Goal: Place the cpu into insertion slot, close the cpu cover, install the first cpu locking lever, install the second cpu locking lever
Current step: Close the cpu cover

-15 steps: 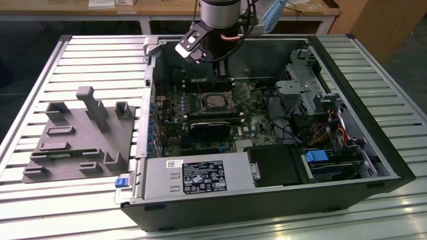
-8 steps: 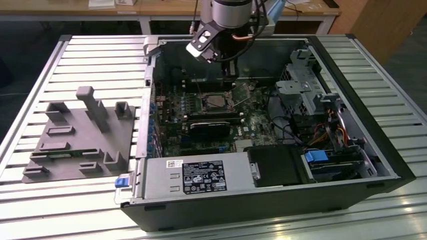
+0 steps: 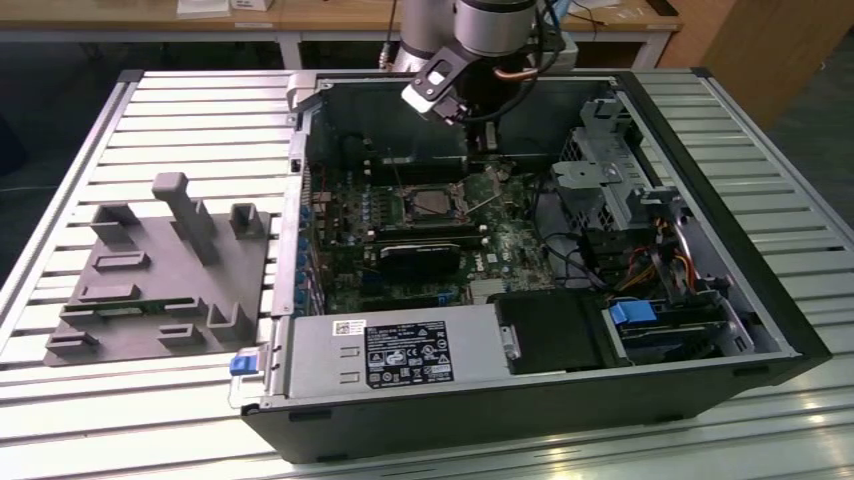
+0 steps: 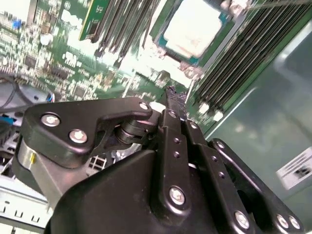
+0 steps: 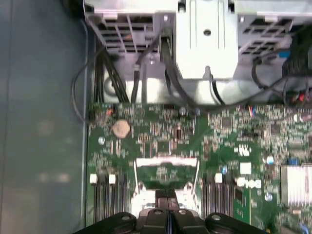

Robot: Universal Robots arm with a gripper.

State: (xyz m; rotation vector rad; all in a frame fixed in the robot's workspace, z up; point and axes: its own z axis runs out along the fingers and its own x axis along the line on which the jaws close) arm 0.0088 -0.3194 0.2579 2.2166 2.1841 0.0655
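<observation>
Slatted metal table (image 3: 200,110), wooden bench (image 3: 334,15) behind. Black computer case (image 3: 534,420) lies on the table, open side up. Grey moulded fixture (image 3: 147,280) sits beside it toward the exterior view's left. Robot arm (image 3: 487,30) reaches down into the far end of the case, over the green motherboard (image 3: 521,250). Boxy power supply (image 3: 387,355) runs along the near wall.

Black gripper (image 5: 167,196) hangs above the board, fingers pressed together with nothing between them, tips near the insertion slot (image 3: 403,204) but apart from it. Silver cpu cover (image 5: 167,160) lies just beyond the fingertips in the first wrist view; green board shows through its window. Pale silver cpu (image 4: 195,27) sits in the slot, top up, with long black memory slots (image 4: 234,63) alongside.
</observation>
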